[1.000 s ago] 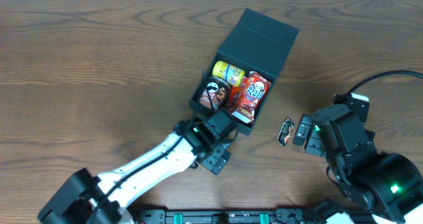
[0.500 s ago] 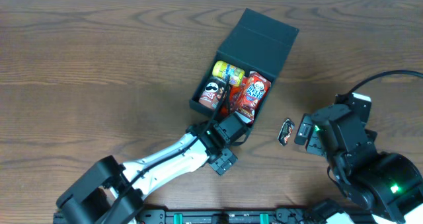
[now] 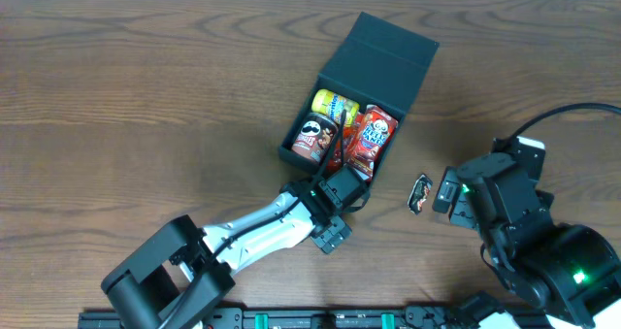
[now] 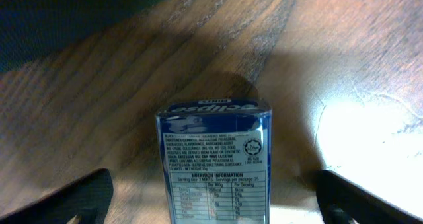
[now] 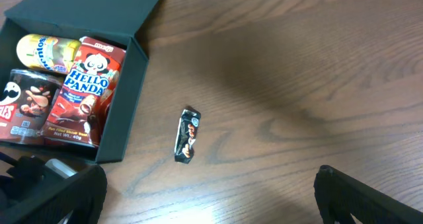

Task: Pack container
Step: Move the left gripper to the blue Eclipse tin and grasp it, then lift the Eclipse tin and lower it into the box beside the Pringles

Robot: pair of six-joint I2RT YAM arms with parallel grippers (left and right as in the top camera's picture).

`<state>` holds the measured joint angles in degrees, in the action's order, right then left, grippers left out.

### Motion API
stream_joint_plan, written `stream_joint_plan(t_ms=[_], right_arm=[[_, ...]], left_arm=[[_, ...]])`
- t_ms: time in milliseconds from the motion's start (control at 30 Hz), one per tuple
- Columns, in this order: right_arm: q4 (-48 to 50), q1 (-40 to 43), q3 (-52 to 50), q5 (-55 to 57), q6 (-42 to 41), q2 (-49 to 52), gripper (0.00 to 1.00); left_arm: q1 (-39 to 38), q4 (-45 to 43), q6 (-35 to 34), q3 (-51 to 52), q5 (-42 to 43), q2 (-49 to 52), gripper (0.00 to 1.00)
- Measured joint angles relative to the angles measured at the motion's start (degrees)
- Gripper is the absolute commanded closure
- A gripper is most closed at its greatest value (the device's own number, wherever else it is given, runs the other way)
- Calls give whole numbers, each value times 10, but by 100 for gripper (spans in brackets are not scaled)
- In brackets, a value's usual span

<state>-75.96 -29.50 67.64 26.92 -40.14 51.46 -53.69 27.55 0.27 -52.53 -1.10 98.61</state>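
The dark container [image 3: 386,62] stands open in the middle of the table, its lid flap lying back to the upper right. Inside are a yellow can [image 3: 335,106], a Pringles can [image 3: 312,140] and a red Hello Panda box [image 3: 370,139]. My left gripper [image 4: 211,184] sits low at the container's front edge, open wide. A blue Eclipse mints box [image 4: 215,151] lies on the wood between its fingers, with a gap on each side. My right gripper [image 5: 211,197] is open and empty, with a small dark candy wrapper [image 5: 187,135] on the table ahead of it.
In the right wrist view the container's near wall [image 5: 122,108] is at the left, with bare wood to the right of the wrapper. From overhead the wrapper [image 3: 420,193] lies between the container and my right gripper [image 3: 444,193]. The left arm [image 3: 252,234] crosses the table's front.
My left gripper has shifted to the right along the container's front edge, and its arm has swung with it. The right arm and the wrapper have not moved.
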Motion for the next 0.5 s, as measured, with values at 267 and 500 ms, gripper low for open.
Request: stream_joint_plan(t_ms=[267, 500], right_arm=[[0, 0, 0, 2, 0, 0, 1], [0, 0, 0, 2, 0, 0, 1]], left_arm=[[0, 0, 7, 0, -3, 1, 31], [0, 0, 6, 0, -4, 1, 57]])
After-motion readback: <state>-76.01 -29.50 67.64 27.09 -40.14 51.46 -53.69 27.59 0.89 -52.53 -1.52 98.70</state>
